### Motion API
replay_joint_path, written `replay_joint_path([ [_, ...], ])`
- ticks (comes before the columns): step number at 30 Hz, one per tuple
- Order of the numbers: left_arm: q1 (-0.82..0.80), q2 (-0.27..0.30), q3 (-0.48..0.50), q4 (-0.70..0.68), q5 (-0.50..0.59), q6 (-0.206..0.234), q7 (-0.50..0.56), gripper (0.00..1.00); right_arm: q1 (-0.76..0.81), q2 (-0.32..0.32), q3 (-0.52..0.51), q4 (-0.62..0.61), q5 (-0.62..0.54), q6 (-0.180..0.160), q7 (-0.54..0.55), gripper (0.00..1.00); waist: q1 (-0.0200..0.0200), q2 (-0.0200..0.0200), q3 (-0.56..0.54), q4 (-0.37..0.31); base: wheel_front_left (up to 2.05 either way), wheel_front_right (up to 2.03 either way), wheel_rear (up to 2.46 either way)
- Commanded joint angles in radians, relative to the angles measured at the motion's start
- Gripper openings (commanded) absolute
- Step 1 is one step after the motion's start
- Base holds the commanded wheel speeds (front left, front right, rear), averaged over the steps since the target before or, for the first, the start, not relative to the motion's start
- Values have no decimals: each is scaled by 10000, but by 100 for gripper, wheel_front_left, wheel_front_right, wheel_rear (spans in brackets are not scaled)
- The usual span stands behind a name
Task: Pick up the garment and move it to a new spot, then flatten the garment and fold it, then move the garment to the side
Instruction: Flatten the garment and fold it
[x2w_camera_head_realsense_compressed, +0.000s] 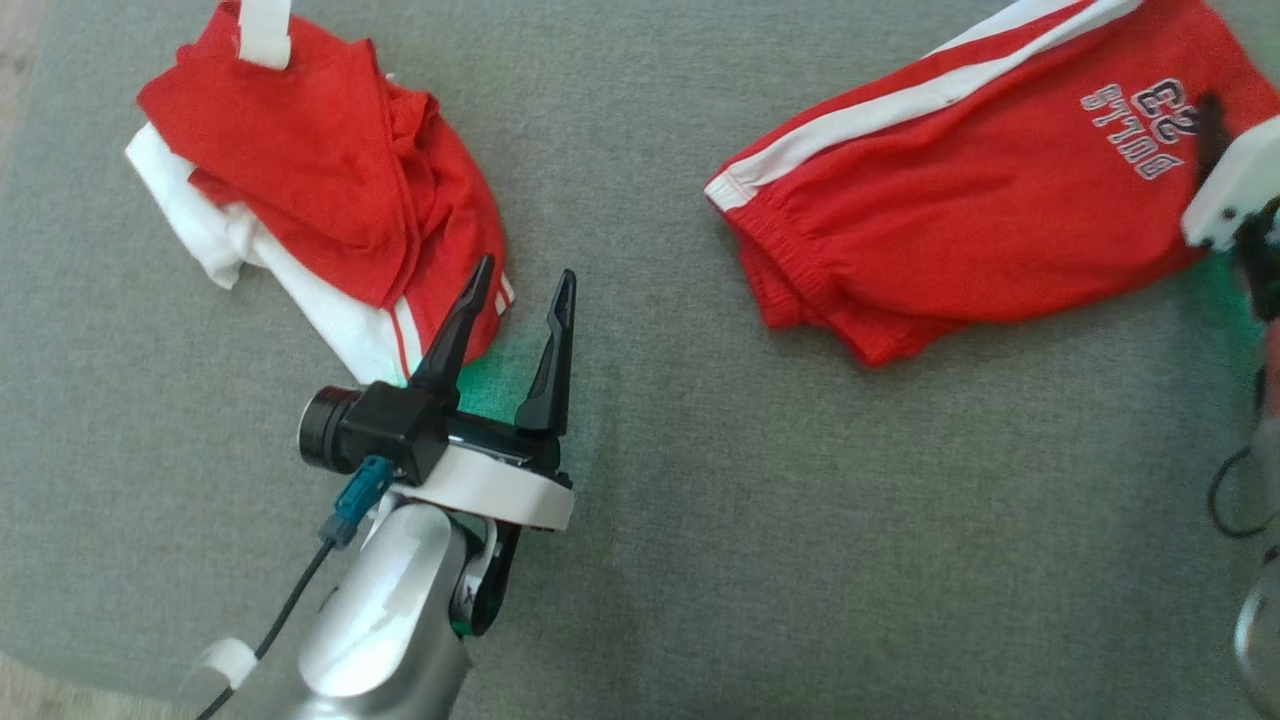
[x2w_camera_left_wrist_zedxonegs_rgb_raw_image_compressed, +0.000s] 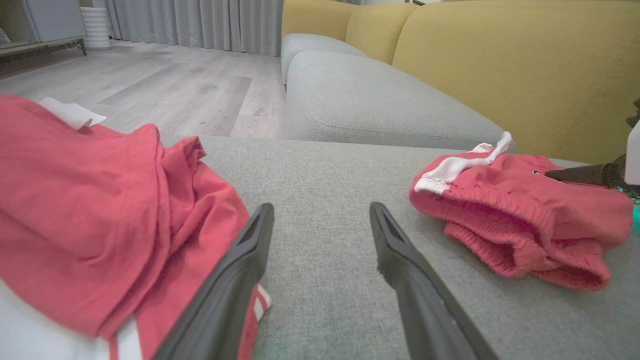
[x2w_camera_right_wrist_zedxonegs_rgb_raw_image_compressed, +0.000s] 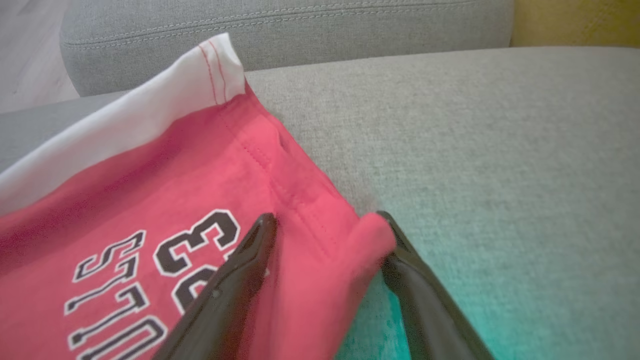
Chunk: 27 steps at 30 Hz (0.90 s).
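Red shorts (x2w_camera_head_realsense_compressed: 960, 210) lie on the right of the grey cushion (x2w_camera_head_realsense_compressed: 700, 520). The right tool (x2w_camera_right_wrist_zedxonegs_rgb_raw_image_compressed: 327, 220) stands wide open astride their hem corner, unclamped. The left tool (x2w_camera_head_realsense_compressed: 525, 280), equally wide and empty, hovers beside a red-and-white pile (x2w_camera_head_realsense_compressed: 320, 180). The left wrist view adds a yellow sofa back (x2w_camera_left_wrist_zedxonegs_rgb_raw_image_compressed: 500, 75).

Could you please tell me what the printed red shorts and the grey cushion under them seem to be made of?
The shorts look like soft, matte knit jersey, perhaps cotton or a blend: limp folds, stitched hem, gathered elastic waistband. The cushion looks like matte woven upholstery fabric: fine speckled grey weave, stitched seam.
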Motion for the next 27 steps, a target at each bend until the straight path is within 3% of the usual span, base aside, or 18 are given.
replay_joint_path([
  [1,-195,59,396,-248,104,-35,-51,100,-158,17,257,14,-102,-9,152,100,-1,0,68,70,0,0,0],
  [3,-205,22,448,-241,138,-56,-51,100,-287,-34,441,433,-101,-9,280,95,-1,0,89,76,0,0,0],
  [4,-204,7,479,-235,156,-62,-51,100,-350,-56,549,575,-66,-9,264,0,-1,0,85,59,0,0,0],
  [17,168,-75,962,-118,398,-178,-51,100,25,-788,1569,997,1469,-9,-969,0,-1,0,-741,-888,0,0,0],
  [27,596,-94,1137,-40,528,-241,-51,100,1413,-1748,222,1048,1821,-9,-1343,0,-1,0,-1434,-1349,0,0,0],
])
